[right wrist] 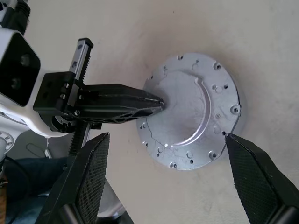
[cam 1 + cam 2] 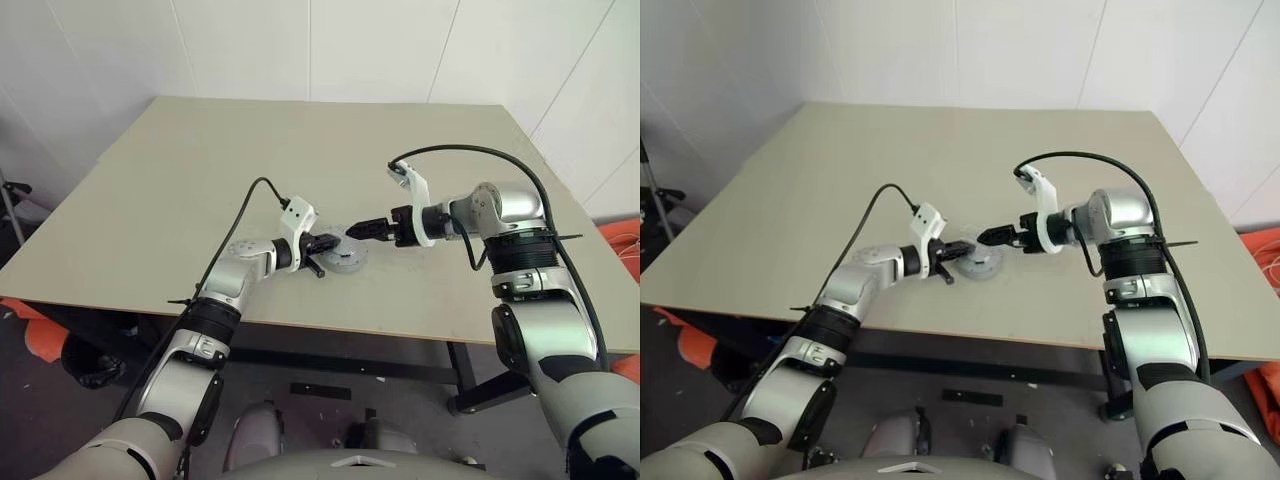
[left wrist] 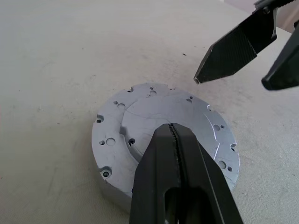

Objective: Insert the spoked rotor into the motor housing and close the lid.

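Left end effector (image 3: 173, 135) over flat silver lid (image 3: 140, 116), perhaps touching.

Left gripper (image 3: 174, 135) closed — right gripper (image 1: 168, 179) spread wide.

Lid (image 1: 191, 116) flat on beige table (image 2: 200, 170)

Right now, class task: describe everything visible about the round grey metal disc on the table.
The lid is a flat, matte silver-grey disc of machined metal. Small holes and notches ring its edge, and a raised curved step crosses its face. It lies flat on the beige table, near the front edge. The shut left gripper rests its tips on the top; the open right gripper hangs above, not touching it.
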Available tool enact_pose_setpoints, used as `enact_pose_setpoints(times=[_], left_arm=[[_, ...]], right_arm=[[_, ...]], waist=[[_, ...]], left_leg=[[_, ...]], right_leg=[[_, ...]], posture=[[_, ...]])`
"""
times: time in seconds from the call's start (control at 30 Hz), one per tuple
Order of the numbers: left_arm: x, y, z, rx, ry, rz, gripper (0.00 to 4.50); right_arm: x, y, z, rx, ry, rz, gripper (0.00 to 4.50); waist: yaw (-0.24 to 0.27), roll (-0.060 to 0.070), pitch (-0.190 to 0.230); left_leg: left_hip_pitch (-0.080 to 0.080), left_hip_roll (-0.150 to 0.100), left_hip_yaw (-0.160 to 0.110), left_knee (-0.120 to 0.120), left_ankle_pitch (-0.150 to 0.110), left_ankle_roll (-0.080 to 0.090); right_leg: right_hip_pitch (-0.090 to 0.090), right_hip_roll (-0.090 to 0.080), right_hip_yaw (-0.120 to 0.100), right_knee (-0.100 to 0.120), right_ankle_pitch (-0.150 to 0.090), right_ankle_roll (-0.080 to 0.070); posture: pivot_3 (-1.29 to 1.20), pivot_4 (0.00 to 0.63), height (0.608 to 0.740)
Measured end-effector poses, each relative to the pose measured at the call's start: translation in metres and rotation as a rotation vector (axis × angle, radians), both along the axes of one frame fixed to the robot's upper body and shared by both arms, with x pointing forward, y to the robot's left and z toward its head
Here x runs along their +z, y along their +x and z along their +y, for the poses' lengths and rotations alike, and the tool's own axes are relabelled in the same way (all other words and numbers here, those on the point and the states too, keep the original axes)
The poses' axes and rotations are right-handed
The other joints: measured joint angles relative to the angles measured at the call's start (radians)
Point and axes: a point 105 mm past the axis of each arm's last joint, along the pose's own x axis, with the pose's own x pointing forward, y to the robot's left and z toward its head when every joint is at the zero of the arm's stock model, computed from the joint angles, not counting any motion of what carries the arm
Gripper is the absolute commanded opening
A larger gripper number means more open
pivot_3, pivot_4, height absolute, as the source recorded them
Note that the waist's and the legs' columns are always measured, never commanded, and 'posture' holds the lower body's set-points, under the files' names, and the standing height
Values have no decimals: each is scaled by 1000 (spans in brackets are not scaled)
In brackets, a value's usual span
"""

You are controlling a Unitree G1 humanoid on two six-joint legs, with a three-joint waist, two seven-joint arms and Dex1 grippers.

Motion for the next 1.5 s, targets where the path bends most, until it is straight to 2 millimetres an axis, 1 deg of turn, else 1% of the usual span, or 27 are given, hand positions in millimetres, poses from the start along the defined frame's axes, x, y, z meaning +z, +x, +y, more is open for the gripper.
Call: enact_pose_setpoints(times=[0.13,0.33,0.5,0.73,0.93,1.27,1.37,1.5], left_arm=[[0,0,0,1,0,1,0],[0,-1,1,1,0,1,0],[0,-1,1,3,1,3,0],[-1,-1,2,5,2,6,0],[-1,-1,3,5,4,5,0],[1,-1,3,3,5,2,0],[1,-1,3,2,5,0,0],[3,1,6,12,3,-8,0]], right_arm=[[-9,-2,-1,-16,-11,41,4475],[-28,-6,1,-66,33,138,4475],[-35,-8,7,-77,53,167,4475],[-36,-5,7,-119,104,183,4475],[-39,-3,6,-188,222,227,4475],[-42,-4,4,-247,339,251,4475],[-41,-4,5,-247,358,257,3883],[-38,-5,7,-247,381,263,2614]], waist=[[0,0,0],[-1,0,0],[-2,0,0],[-4,0,0],[-6,0,0],[-6,0,0],[-6,0,0],[-6,0,0]], left_leg=[[0,0,0,0,0,-1],[0,0,0,0,1,-1],[1,0,0,-1,1,-2],[3,0,0,-1,2,-3],[3,0,0,-1,2,-4],[3,1,0,-1,2,-4],[3,1,1,-1,2,-4],[3,1,1,-2,2,-4]], right_leg=[[0,0,0,0,0,0],[0,0,0,0,0,0],[0,0,0,1,0,0],[0,0,0,2,0,0],[0,0,0,2,0,0],[-1,0,0,2,0,0],[-1,0,0,2,0,0],[-1,0,0,2,0,0]], posture=[[0,0,740],[0,0,740],[0,0,740],[0,0,740],[0,0,740],[0,0,740],[0,0,740],[0,0,740]])
